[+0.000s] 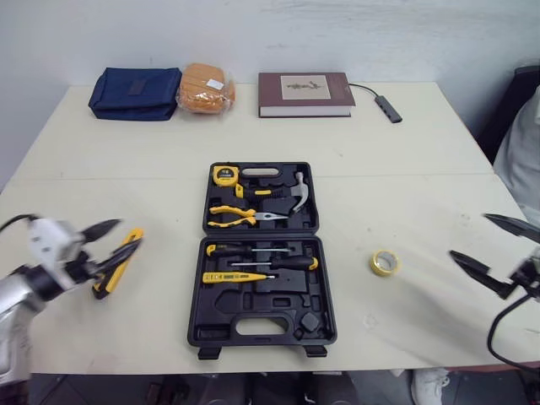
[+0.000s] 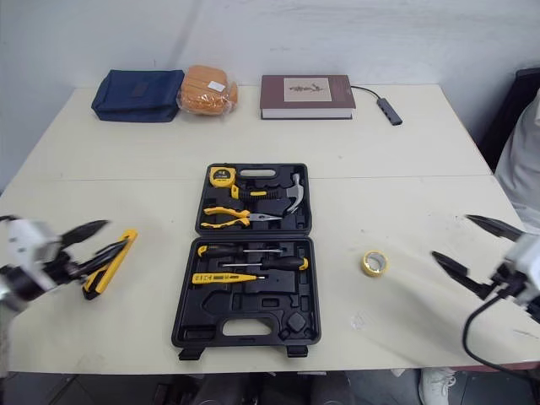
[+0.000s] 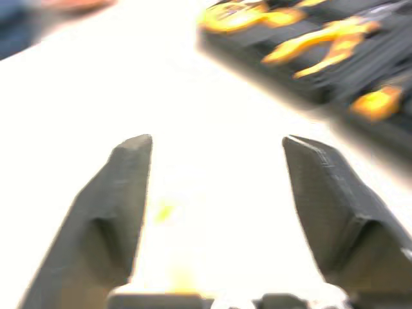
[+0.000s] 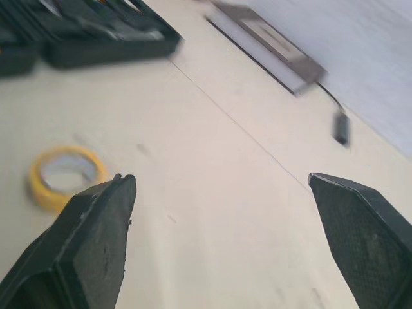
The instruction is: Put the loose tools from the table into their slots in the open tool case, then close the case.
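Note:
The black tool case (image 1: 196, 325) lies open at the table's middle. Its far half holds a tape measure (image 1: 224, 175), a hammer (image 1: 291, 194) and pliers (image 1: 240, 217). Its near half holds screwdrivers (image 1: 274, 262) and a yellow tester (image 1: 232, 277), beside some vacant slots. A yellow-and-black tool (image 1: 118, 263) lies loose on the table left of the case. My left gripper (image 1: 125, 237) is open right over that tool's far end, nothing between its fingers (image 3: 122, 199). A yellow tape roll (image 1: 385, 262) lies right of the case. My right gripper (image 1: 469, 236) hovers open, to the right of the roll (image 4: 64, 175).
Along the far edge sit a blue pouch (image 1: 135, 93), an orange bagged item (image 1: 205, 88), a brown book (image 1: 305, 94) and a grey hub with its cable (image 1: 388, 108). White cloth (image 1: 519, 156) shows past the table's right edge.

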